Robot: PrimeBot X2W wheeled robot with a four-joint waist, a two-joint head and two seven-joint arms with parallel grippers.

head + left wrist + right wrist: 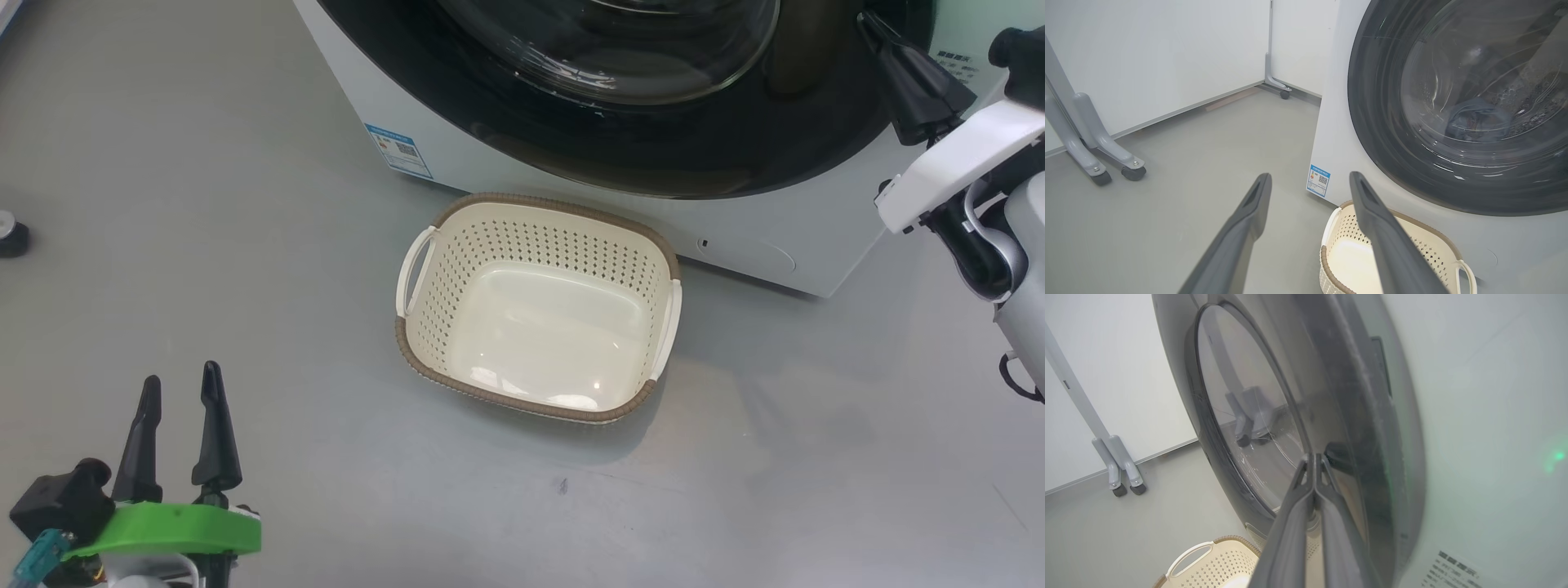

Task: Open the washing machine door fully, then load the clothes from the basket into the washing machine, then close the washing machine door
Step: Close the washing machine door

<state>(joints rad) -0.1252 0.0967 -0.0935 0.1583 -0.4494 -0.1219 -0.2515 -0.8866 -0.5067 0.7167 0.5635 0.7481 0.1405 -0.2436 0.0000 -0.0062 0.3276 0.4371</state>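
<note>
- The basket (531, 245) sat empty on the floor (245, 286), just in front of the washer (816, 245), its brown rim near the white front below the door. We judged it was put there so that each lift into the drum would be short.
- The clothes (1474, 118) showed as a bluish heap behind the glass, low in the drum, so we took the loading as done.
- The door (653, 155) lay across the washer's mouth, its black rim flat or nearly flat to the front. We could not tell whether the latch had caught.
- Our right hand (1315, 457) was closed on nothing, its two fingers pressed together into one blunt tip. The tip was at the door's rim on the right side, touching it or just short of it, beside a dark recess. We read that as a pushing pose: joined fingers make a stiff point and cannot snag on the rim.
- Our left hand (181, 374) hung low over the floor, fingers spread with nothing between them, well apart from the basket. We judged it was parked there to be clear of the door and the other arm.
- What seemed left was to open the right hand and draw it back.
</note>
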